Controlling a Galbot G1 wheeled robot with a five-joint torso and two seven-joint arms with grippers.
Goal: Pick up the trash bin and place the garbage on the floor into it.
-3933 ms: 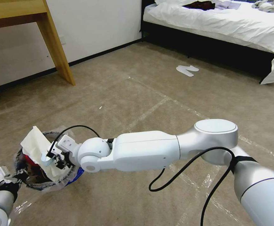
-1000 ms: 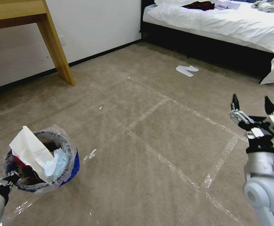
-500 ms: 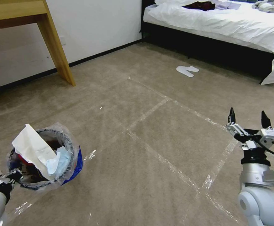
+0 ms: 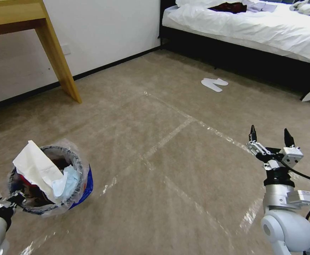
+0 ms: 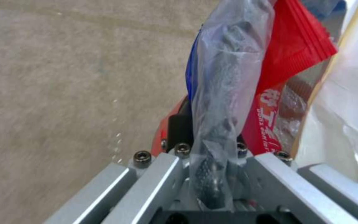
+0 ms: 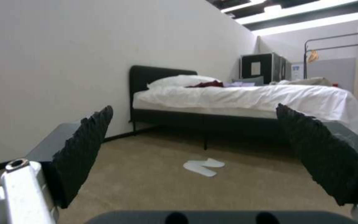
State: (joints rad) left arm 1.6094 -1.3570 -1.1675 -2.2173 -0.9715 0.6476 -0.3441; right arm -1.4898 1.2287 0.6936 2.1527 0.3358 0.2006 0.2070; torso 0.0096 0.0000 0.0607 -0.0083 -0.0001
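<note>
The left gripper (image 4: 15, 198) clamped the rim of the trash bin (image 4: 75, 166) at the robot's near left, the bin full of garbage (image 4: 38, 170), its plastic liner pinched between the fingers (image 5: 179, 127). The right gripper (image 4: 268, 136) pointed forward at the right with its jaws spread wide and nothing between them. Bare carpet (image 4: 169, 106) lay open between the two, running to the bed (image 4: 254, 32), with white slippers (image 4: 214, 84) near its edge.

Head view: bin (image 4: 77, 177) at lower left, garbage (image 4: 41, 171) in it, left gripper (image 4: 11, 200) on its near rim. Right gripper (image 4: 269, 136) at lower right, above the floor (image 4: 155, 117). Table (image 4: 52, 49) upper left; bed (image 4: 254, 28) upper right, slippers (image 4: 213, 84) before it.
</note>
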